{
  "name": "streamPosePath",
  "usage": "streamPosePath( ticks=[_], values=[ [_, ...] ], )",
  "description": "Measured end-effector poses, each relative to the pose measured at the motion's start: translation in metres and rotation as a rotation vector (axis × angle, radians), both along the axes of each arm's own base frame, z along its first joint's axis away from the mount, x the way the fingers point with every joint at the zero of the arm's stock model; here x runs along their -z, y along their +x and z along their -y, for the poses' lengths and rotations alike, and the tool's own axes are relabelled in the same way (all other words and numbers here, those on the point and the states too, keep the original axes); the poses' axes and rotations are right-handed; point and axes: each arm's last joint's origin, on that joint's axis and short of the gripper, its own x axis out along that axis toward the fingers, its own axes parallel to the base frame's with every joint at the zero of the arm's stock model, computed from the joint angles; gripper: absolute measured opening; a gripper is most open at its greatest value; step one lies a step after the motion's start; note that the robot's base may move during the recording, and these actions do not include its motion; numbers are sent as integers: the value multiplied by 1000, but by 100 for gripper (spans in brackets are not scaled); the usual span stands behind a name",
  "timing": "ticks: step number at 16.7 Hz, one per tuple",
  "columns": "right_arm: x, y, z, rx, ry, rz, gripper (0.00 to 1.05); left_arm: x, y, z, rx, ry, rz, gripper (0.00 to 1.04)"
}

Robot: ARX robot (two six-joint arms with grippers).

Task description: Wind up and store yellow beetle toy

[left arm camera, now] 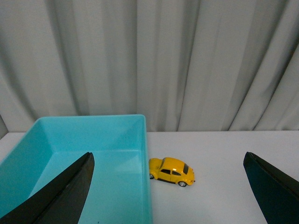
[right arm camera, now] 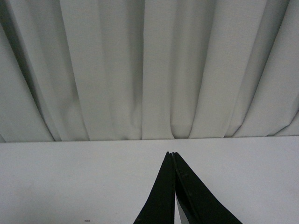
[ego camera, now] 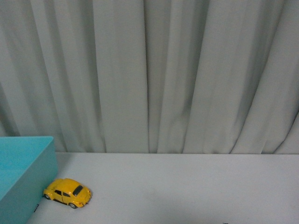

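The left gripper [left arm camera: 168, 155] has its two dark fingers spread wide; the right gripper [right arm camera: 171, 155] has its fingers pressed together, tips touching.

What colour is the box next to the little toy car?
Turquoise. The box shows best in the left wrist view, beside the yellow beetle toy.

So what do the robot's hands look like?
Each hand is a tool with two fingers. The left tool has plain black fingers, broad at the base and narrowing to a tip, like wedges. The right tool has the same black, pointed fingers. No cables, stickers or writing show on them, and the arms themselves are out of view.
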Motion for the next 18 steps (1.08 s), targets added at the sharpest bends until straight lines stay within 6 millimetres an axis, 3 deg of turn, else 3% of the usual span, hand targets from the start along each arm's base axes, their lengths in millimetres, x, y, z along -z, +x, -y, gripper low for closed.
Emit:
streamPosePath(
  ticks=[3,5,18],
  values=[
    [5,-13,0,0,0,39,2,0,0,0,0,0,0,98],
    [16,-19,0,1,0,-24,2,0,0,0,0,0,0,98],
    [7,-49,0,1,1,24,2,0,0,0,0,0,0,98]
  ],
)
